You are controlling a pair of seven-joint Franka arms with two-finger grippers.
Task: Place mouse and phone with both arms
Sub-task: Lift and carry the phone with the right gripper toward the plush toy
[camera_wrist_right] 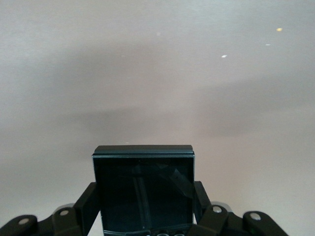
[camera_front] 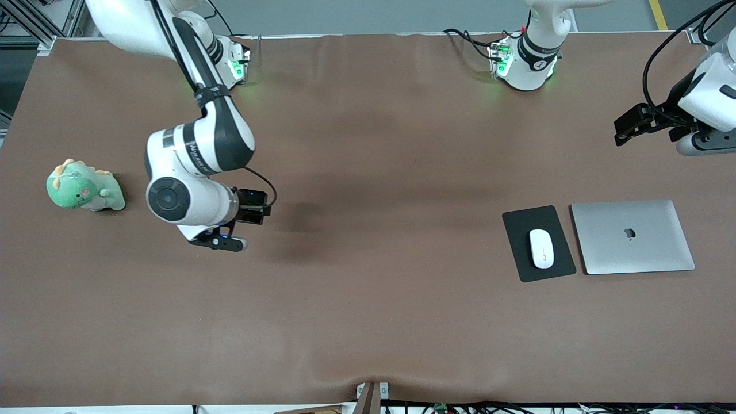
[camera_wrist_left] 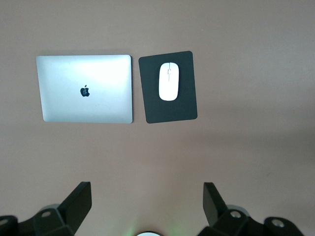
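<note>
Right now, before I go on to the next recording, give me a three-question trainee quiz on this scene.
1. True or false: the mouse lies on the dark pad beside the closed laptop.
2. What does the right gripper hold? A) the plush dinosaur B) the phone C) nothing
3. Fill in: the left gripper, up over the left arm's end of the table, has its fingers ____.

Key
1. True; the mouse is on the pad, and the pad lies next to the laptop.
2. B; the phone sits clamped between the fingers above the bare table, while the plush dinosaur stands on the table at the right arm's end.
3. open.
</note>
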